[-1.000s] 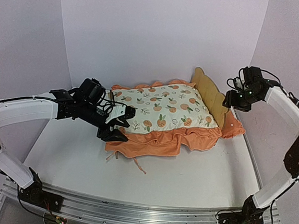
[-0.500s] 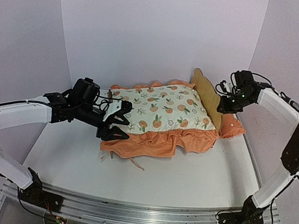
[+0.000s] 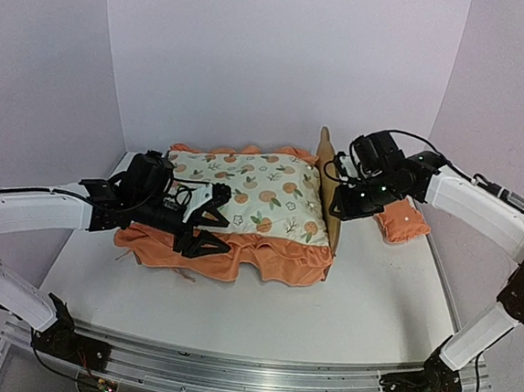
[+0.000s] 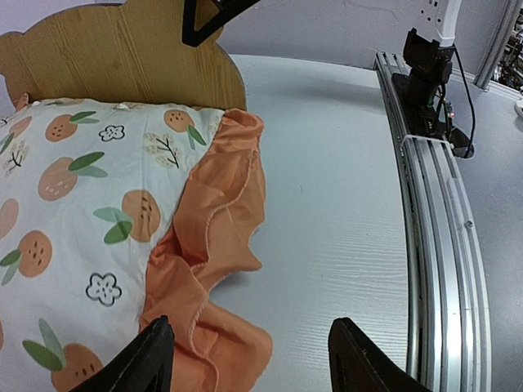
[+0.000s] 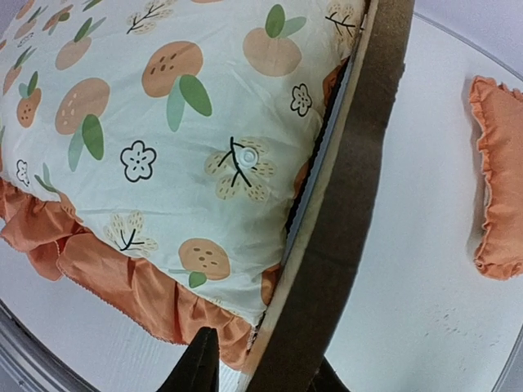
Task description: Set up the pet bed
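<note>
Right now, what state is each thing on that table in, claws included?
pet bed, standing on the table, headboard upright
mattress pad, lying in the bed, ruffle spilling over its side
small orange pillow, on the table behind the headboard, outside the bed
left gripper, open, empty, above the front-side ruffle
right gripper, shut on the headboard's top edge

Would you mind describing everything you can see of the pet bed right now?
The pet bed is light plywood with visible grain. Only its scalloped headboard shows, standing upright at the right end of the orange-print pad, which covers the rest. The right gripper pinches the headboard's top edge, one finger on each side. It sits on the white table.
</note>
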